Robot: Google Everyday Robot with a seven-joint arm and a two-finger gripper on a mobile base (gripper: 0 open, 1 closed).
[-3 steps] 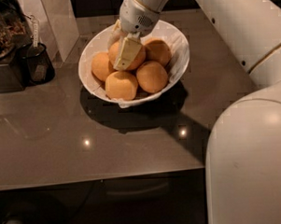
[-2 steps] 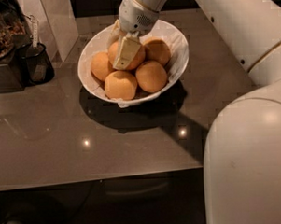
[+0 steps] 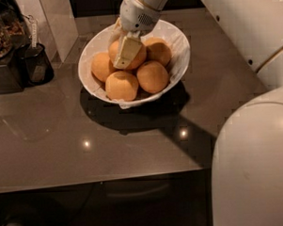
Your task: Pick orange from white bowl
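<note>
The white bowl (image 3: 180,43) stands on the dark table at the back centre and holds several oranges. My gripper (image 3: 123,52) reaches down into it from above. One pale finger (image 3: 127,51) lies across the front of the top middle orange (image 3: 140,57), and the other is mostly hidden behind it. The gripper looks shut on this orange, which still rests on the others. The other oranges lie at the left (image 3: 101,66), front (image 3: 122,85), front right (image 3: 152,76) and back right (image 3: 159,50).
A black cup with a white tag (image 3: 36,63) and a dark appliance (image 3: 0,50) stand at the left. My white arm body (image 3: 257,171) fills the right side. The table's front edge (image 3: 97,180) runs across below the bowl.
</note>
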